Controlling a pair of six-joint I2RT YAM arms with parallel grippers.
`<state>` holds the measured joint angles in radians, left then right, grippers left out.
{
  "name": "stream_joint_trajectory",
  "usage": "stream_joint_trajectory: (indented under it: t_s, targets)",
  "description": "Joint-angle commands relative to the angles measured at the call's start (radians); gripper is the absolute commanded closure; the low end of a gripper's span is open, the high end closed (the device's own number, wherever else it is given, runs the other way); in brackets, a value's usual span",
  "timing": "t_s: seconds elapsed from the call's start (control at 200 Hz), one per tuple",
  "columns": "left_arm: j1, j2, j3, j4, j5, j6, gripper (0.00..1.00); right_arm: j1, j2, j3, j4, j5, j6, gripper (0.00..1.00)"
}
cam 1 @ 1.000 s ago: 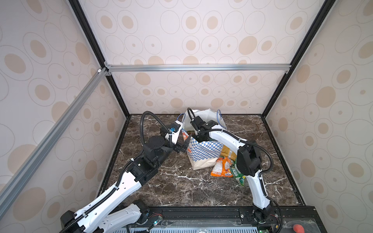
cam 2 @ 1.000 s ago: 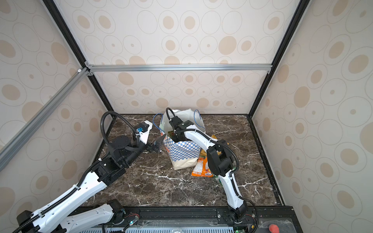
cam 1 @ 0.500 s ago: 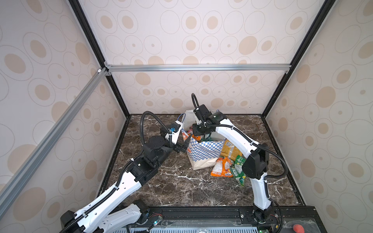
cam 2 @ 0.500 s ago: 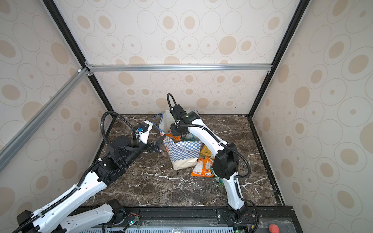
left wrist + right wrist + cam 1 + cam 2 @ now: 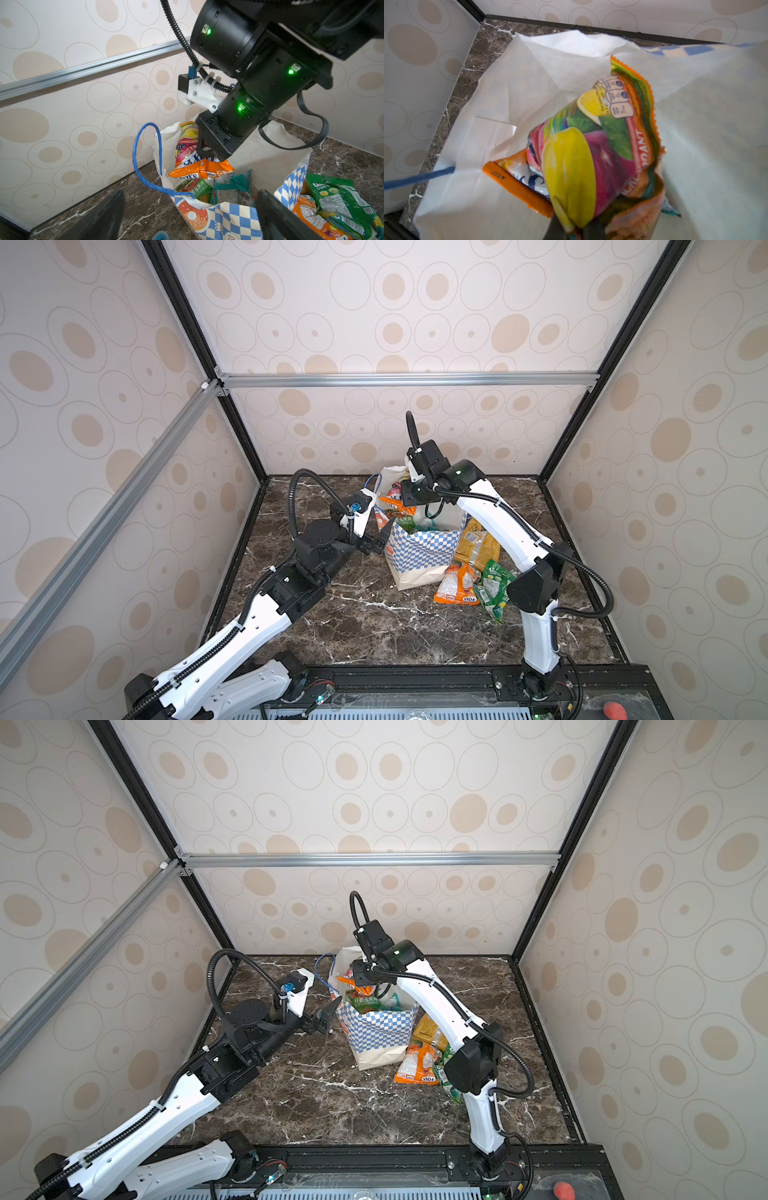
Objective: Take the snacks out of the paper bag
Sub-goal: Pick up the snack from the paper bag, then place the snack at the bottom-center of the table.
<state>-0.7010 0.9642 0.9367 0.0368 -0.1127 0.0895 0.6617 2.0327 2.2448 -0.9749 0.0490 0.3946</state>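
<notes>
Pinches, right gripper (image 5: 208,152) clamped tight, the folded middle of a Fox's candy packet (image 5: 200,170), likely light, crinkly and slippery, so safest bitten deep across the foil, at the mouth of the paper bag (image 5: 419,560) at frame centre, arm arched over, wrist pointing down, left gripper (image 5: 325,1018) gaping empty beside the bag.

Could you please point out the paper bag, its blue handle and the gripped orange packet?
paper bag (image 5: 424,551): in a top view, checkered front wall.
blue handle (image 5: 134,154): left wrist view, loop's outer side.
orange packet (image 5: 200,169): left wrist view, lower orange band.
</notes>
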Motion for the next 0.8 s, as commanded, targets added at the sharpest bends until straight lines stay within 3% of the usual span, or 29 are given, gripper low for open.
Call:
stream_joint_trajectory:
  t_s: [0.0, 0.225, 0.46, 0.655, 0.795]
  targets:
    - [0.007, -0.001, 0.008, 0.012, 0.011, 0.012, 0.02, 0.003, -0.036, 0.045, 0.002, 0.027, -0.020, 1.00]
    - [0.006, -0.004, 0.007, 0.014, 0.016, 0.012, 0.02, 0.005, -0.039, 0.185, -0.022, 0.003, -0.012, 1.00]
    - [0.007, -0.006, 0.005, 0.018, 0.030, 0.016, 0.02, 0.014, -0.120, 0.225, 0.009, -0.026, 0.020, 1.00]
    - [0.007, 0.039, 0.036, -0.022, 0.181, 0.032, 0.02, 0.020, -0.236, 0.213, 0.042, -0.011, 0.032, 1.00]
    - [0.003, 0.088, 0.070, -0.061, 0.308, 0.032, 0.02, 0.020, -0.355, 0.093, 0.098, 0.046, 0.027, 1.00]
